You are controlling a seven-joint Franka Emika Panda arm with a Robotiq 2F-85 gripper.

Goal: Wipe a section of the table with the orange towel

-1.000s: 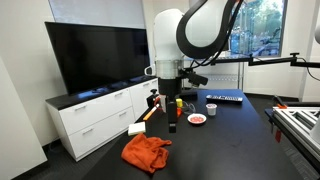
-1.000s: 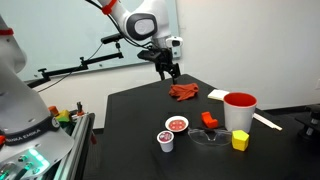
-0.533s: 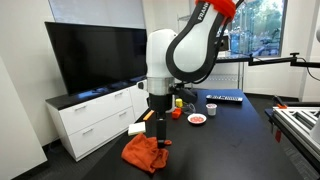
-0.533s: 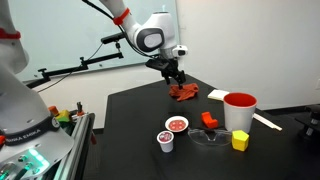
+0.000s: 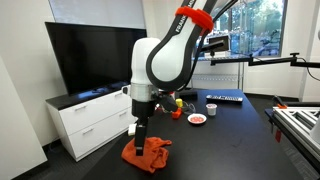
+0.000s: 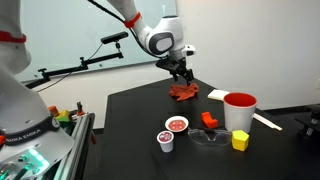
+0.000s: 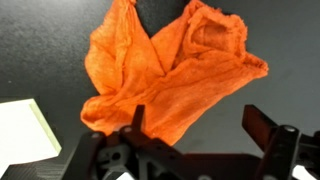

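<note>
Black tabletop (image 5: 232, 140) filled the foreground of both exterior views, with a white cabinet (image 5: 95, 120) and a dark screen (image 5: 95, 55) behind it in one of them. Over the last second the arm had swung away from the clutter at the back of the table. It had dropped from well above the surface until the gripper (image 5: 140, 146) stood right over the orange towel (image 5: 148, 154). The towel itself seemed not to have shifted: it lay crumpled near the table's edge, at about 12 o'clock from the small cups (image 6: 172, 131) and well apart from the red cup (image 6: 239, 108).

In the wrist view the fingers (image 7: 256, 122) were spread wide with nothing between them. The cloth (image 7: 170, 70) filled the frame from centre to 12 o'clock, and a pale pad (image 7: 22, 130) sat at 8 o'clock. I judged the approach as good as done, with the grasp and the wipe yet to come.

Whether the tips already touched the cloth could not be told: they merged with the folds in an exterior view (image 5: 140, 146) and were too small in another (image 6: 184, 82). The towel's near edge was visible in front of the fingertips.
</note>
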